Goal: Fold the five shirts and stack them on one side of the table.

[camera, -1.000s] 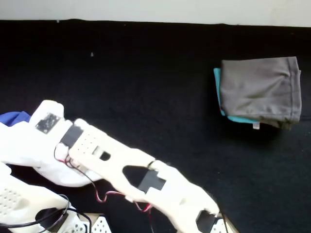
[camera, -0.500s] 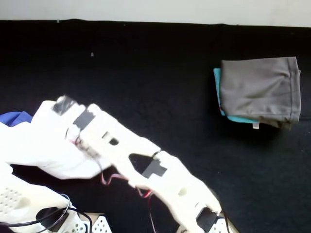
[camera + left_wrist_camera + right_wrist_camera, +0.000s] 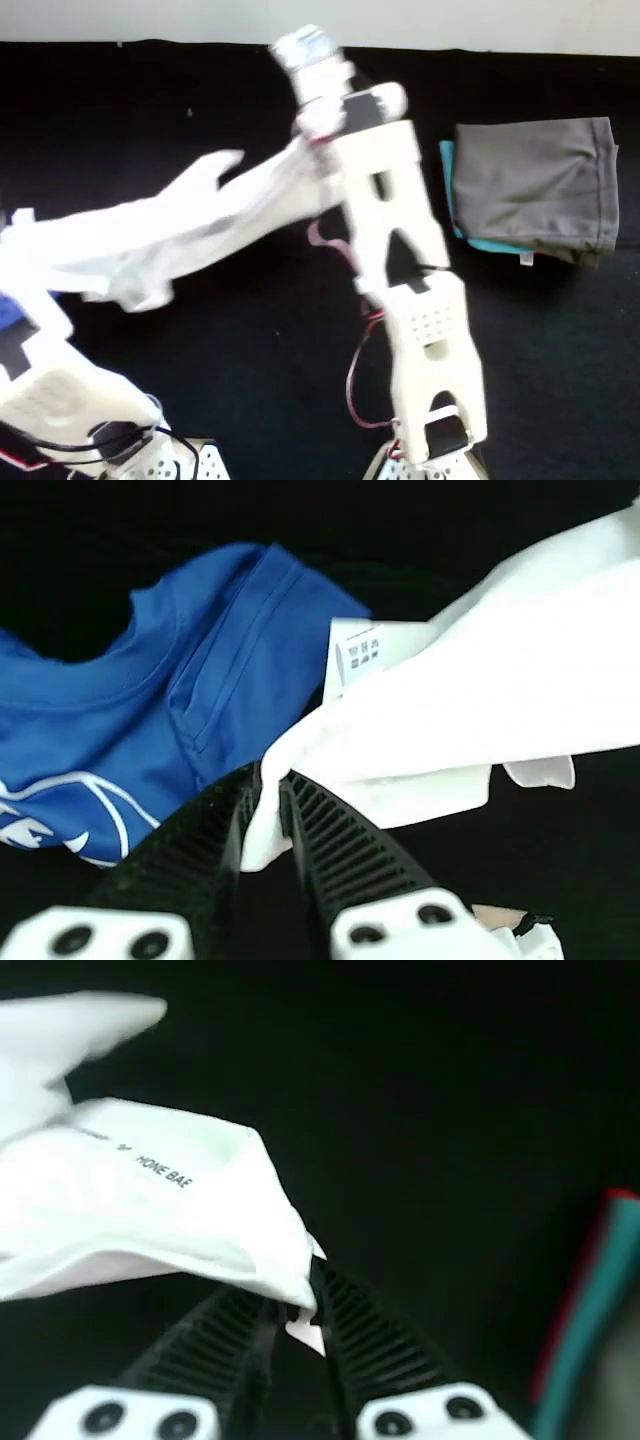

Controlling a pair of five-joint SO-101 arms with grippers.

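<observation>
My left hand (image 3: 272,783) is clenched on a fold of the white shirt (image 3: 500,700), the cloth pinched between its two ribbed fingers (image 3: 345,850). Close beside that grip the blue shirt (image 3: 150,700) lies loose on the black tabletop (image 3: 250,400) at my left edge, with its neckline open and a white print on it. My right hand (image 3: 303,1305) is clamped on another edge of the same white shirt, with the cloth bunched just above the fingers and small print showing on it. From the high view, the white shirt is drawn out in a long band between my two hands. It runs from the left edge of the tabletop toward the far middle, where my right arm (image 3: 400,230) stretches out. Farther off, on my right side, a folded grey shirt (image 3: 535,185) sits on top of a folded teal shirt (image 3: 448,180). The teal edge sticks out along the side facing my right arm and at the near corner. That stack lies apart from the white shirt.
</observation>
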